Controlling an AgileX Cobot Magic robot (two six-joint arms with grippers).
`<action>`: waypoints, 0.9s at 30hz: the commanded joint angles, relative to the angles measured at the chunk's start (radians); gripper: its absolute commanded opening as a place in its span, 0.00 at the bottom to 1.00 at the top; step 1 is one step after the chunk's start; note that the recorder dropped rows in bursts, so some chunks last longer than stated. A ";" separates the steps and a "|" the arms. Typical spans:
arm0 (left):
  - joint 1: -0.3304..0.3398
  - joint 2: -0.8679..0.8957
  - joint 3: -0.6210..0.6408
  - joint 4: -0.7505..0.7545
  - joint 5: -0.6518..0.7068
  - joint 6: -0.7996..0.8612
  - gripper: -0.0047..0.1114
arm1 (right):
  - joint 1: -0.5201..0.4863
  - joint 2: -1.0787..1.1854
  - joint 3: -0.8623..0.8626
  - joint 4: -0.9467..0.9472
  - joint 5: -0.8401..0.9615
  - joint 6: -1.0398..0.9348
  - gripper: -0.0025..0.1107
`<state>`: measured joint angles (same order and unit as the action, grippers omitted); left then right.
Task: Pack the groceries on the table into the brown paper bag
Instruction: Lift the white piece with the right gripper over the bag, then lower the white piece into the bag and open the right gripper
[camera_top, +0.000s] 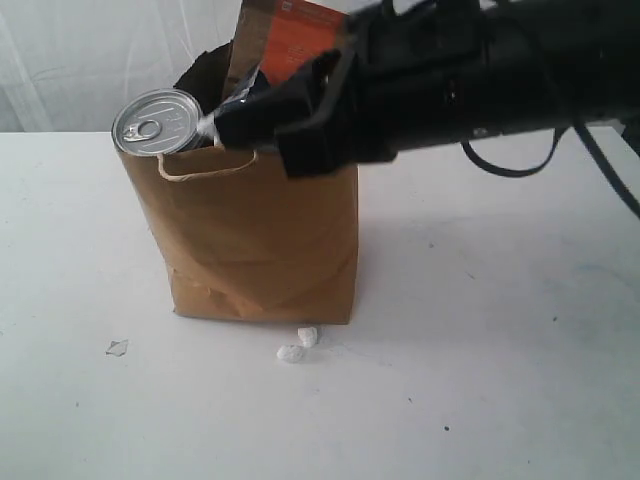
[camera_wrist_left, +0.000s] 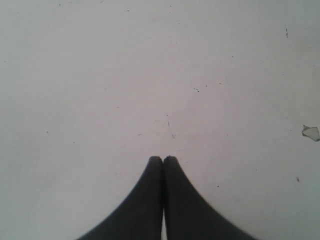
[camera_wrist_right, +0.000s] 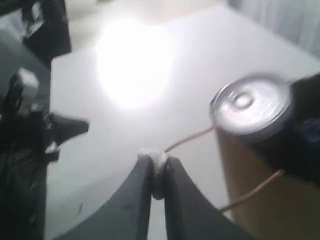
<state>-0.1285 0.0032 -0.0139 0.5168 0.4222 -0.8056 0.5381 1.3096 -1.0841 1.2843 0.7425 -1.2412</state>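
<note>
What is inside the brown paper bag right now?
A tin can with a silver pull-tab lid pokes out of the brown paper bag, and an orange-labelled brown pouch sticks up too. The paper walls hide anything lower down.

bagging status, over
Left tool shut over white tabletop. Right tool shut on small white item above brown paper bag. Tin can with silver pull-tab lid at bag mouth. Orange-labelled brown pouch sticking out beside it.
</note>
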 joint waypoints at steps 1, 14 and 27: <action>-0.002 -0.003 0.010 -0.011 0.042 -0.002 0.04 | 0.000 0.008 -0.002 0.349 -0.227 -0.302 0.05; -0.002 -0.003 0.010 -0.011 0.042 -0.002 0.04 | 0.000 0.286 -0.156 0.460 -0.639 -0.667 0.05; -0.002 -0.003 0.010 -0.011 0.042 -0.002 0.04 | 0.000 0.343 -0.159 0.460 -0.609 -0.667 0.28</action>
<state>-0.1285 0.0032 -0.0139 0.5168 0.4222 -0.8056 0.5381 1.6537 -1.2338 1.7438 0.1520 -1.8949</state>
